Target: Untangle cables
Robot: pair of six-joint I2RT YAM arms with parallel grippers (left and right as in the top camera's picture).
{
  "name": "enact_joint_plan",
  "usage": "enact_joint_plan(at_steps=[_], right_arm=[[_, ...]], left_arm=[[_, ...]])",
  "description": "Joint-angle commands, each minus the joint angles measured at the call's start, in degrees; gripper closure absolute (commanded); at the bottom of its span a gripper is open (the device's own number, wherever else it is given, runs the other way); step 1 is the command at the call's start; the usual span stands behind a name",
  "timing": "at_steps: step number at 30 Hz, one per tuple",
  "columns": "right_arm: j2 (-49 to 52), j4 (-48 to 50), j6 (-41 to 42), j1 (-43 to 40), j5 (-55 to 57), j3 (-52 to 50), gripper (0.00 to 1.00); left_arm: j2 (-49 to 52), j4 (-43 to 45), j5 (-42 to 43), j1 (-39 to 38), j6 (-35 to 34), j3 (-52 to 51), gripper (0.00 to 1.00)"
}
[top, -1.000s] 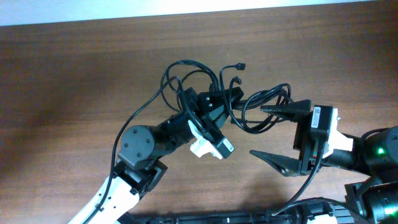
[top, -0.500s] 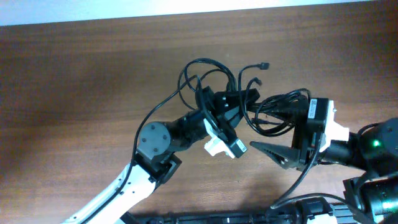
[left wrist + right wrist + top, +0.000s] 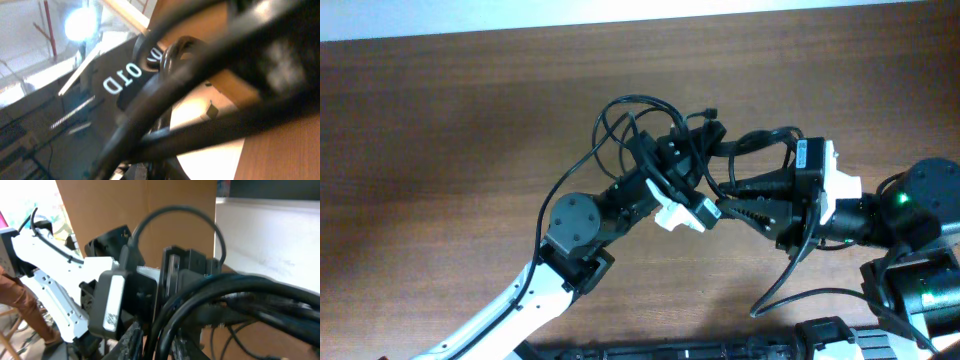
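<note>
1. Overhead: everything sits over a dark brown wooden table point(image 3: 440, 120), with a strip of pale white wall point(image 3: 620, 8) along the far edge. The tangle of thin black cables point(image 3: 645, 98) is a bit right of centre, bunched between your two arms, with loops sticking out toward the wall. Your left gripper point(image 3: 692, 148) is buried in the knot with its jaws together, clamped on the cables. Your right gripper point(image 3: 725, 200) comes in from the right, its toothed fingers nearly touching, pinched on strands from the near side of the bundle.

2. Left wrist: pretty blurry, tbh. Fat out-of-focus cables point(image 3: 200, 65) cross right in front of the lens, so you can't make out the fingers here. Behind them there's brown tabletop point(image 3: 285, 150), a black part with white lettering point(image 3: 120, 80), and a bright ceiling light point(image 3: 80, 22) in the room.

3. Right wrist: the cables point(image 3: 240, 295) sweep across the lower right, close to the camera. Two toothed fingers poke up at the bottom. The white left arm point(image 3: 55, 290) fills the left side, with a brown cardboard-looking panel point(image 3: 165, 200) behind it.
</note>
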Motion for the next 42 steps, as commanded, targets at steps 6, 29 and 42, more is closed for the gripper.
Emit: enact_joint_plan(at_steps=[6,29,42], right_arm=[[-0.28,10.32,-0.17,0.39,-1.44,0.33,0.84],[-0.39,-8.24,-10.19,0.35,39.52,0.35,0.7],[-12.22,-20.92,-31.12,0.37,18.25,0.35,0.75]], left_arm=[[-0.2,-12.09,-6.05,0.02,0.87,0.59,1.0],[-25.77,-54.34,-18.99,-1.36,-2.01,0.59,1.0],[-19.69,-42.56,12.07,-1.36,10.99,0.59,1.0]])
